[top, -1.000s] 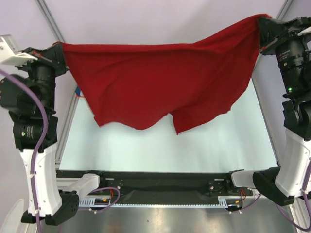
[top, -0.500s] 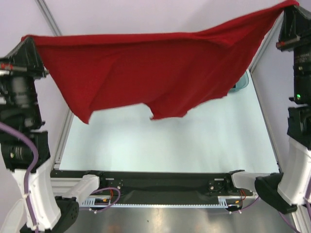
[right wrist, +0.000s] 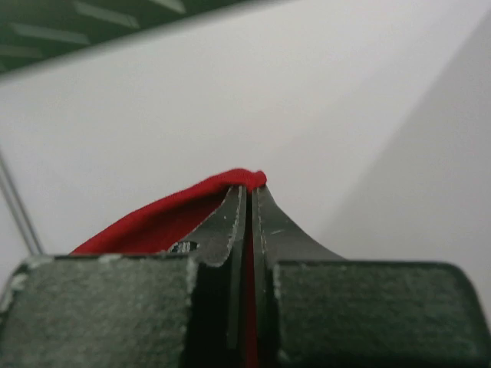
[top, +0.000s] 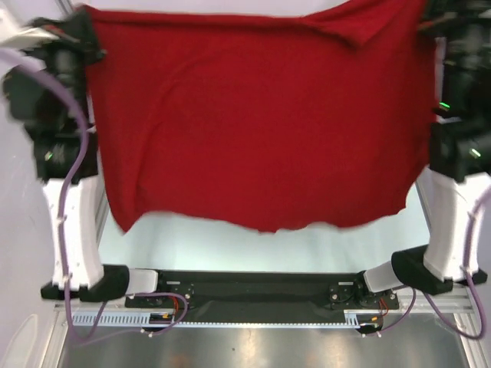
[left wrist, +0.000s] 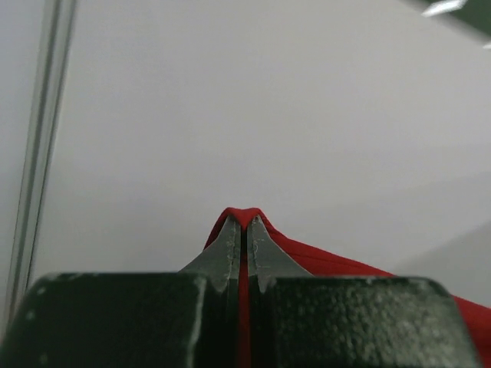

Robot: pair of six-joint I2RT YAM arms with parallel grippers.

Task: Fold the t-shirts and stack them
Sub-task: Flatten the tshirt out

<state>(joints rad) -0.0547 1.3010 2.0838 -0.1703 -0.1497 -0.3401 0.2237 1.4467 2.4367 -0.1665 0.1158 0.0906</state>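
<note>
Down at the near edge, far below both grippers, the two arm bases sit by a black rail [top: 261, 291] with wiring along it. The left arm [top: 73, 222] stands tall on its side and the right arm [top: 453, 207] matches it on the other, both stretched high. Just past the rail, a pale strip of table [top: 230, 245] shows beneath the cloth's lower hem.

Between the arms hangs the red t-shirt [top: 253, 123], spread wide like a curtain. Its hem is uneven and rides higher on the right arm's side. From above I cannot tell whether the hem clears the table. The top edge runs across from one gripper to the other, with a small fold of cloth just inside the right one.

At the upper corners, the left gripper [left wrist: 241, 230] has its fingers [left wrist: 225, 253] pressed together on a thin edge of the red cloth. The cloth pokes out just past the tips and trails away to that gripper's right. The right gripper [right wrist: 247, 192] is likewise pinching the shirt. A bunch of red caps its tips and falls away to its left. Beyond each pair of tips there is only a plain pale wall [left wrist: 268, 115].
</note>
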